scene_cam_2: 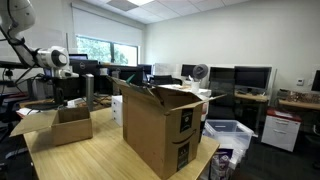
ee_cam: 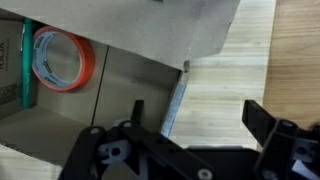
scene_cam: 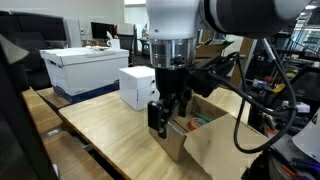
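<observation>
As it hangs over the cardboard box [ee_cam: 120, 85], claw [ee_cam: 193, 115] spread wide, empty, touching nothing.

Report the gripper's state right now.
Gripper: open, nothing between the jaws, poised over the edge of the open cardboard box, which holds a roll of orange tape.

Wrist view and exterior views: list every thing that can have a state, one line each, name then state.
claw: open, holding nothing, over the edge of the small cardboard box
small cardboard box: flaps open
tape roll: lying flat inside the small cardboard box
large cardboard box: top flaps open
white storage box: lid on
</observation>
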Tool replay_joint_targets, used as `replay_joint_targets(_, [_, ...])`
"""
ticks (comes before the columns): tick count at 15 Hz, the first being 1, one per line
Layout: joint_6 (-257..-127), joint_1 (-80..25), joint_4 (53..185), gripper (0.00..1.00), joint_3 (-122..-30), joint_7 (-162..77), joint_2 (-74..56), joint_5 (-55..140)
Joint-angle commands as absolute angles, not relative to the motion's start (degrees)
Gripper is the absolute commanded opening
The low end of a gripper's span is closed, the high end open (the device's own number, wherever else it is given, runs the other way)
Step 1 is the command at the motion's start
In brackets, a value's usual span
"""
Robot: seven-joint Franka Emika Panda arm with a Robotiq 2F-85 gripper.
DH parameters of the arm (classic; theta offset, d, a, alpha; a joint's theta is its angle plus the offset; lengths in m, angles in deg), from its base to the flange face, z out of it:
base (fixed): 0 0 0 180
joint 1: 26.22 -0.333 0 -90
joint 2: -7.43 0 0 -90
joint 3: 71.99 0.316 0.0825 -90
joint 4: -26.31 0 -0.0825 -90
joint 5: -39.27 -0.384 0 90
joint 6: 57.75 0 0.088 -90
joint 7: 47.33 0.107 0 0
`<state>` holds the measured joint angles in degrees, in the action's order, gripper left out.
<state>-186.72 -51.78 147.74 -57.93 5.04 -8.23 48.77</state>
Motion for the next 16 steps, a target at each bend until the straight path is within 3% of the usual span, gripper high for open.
replay_joint_targets(1, [-189.14, -52.17, 149.1, 1.0, -58.92, 8.74, -10.26, 49.99])
replay_joint_targets(3, [-189.41, -52.37, 148.9, 1.0, -59.33, 9.96, -11.62, 49.58])
replay_joint_targets(4, [-189.87, -52.58, 148.41, 0.75, -59.57, 10.96, -12.94, 48.92])
replay_joint_targets(6, [-190.17, -52.47, 148.15, 0.7, -59.28, 10.92, -13.33, 47.66])
replay_joint_targets(16, [-193.01, -50.75, 149.6, 0.01, -56.52, 8.64, -10.76, 37.38])
